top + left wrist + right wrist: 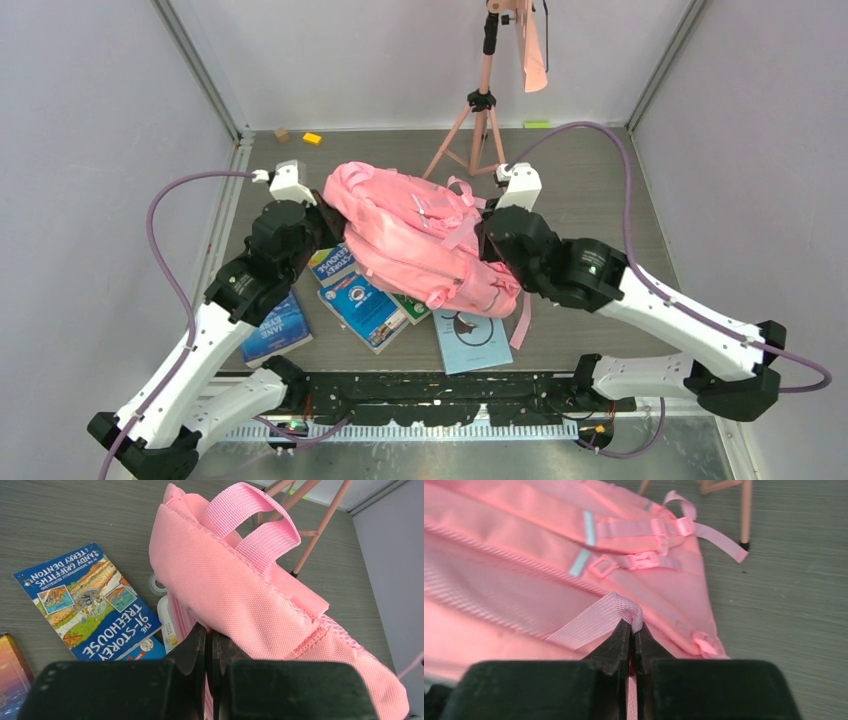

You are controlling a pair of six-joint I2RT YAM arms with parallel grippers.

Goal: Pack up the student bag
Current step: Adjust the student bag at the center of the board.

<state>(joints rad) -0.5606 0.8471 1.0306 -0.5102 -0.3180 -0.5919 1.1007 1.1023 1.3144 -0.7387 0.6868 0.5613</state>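
The pink student bag (410, 235) lies tilted over the books in the middle of the table, held between both arms. My left gripper (210, 632) is shut on the bag's fabric edge (240, 595) at its left end, below the carry handle (250, 520). My right gripper (631, 627) is shut on a pale pink webbing strap (594, 620) of the bag (524, 555) at its right side. In the top view both grippers' fingertips are hidden by the bag and the wrists.
Several books lie under and in front of the bag: a blue "91-Storey Treehouse" book (90, 605), a blue book (365, 310), a light blue book (470, 340), another (275, 328) by the left arm. A pink tripod (480, 120) stands behind. Small blocks (312, 138) sit at the back.
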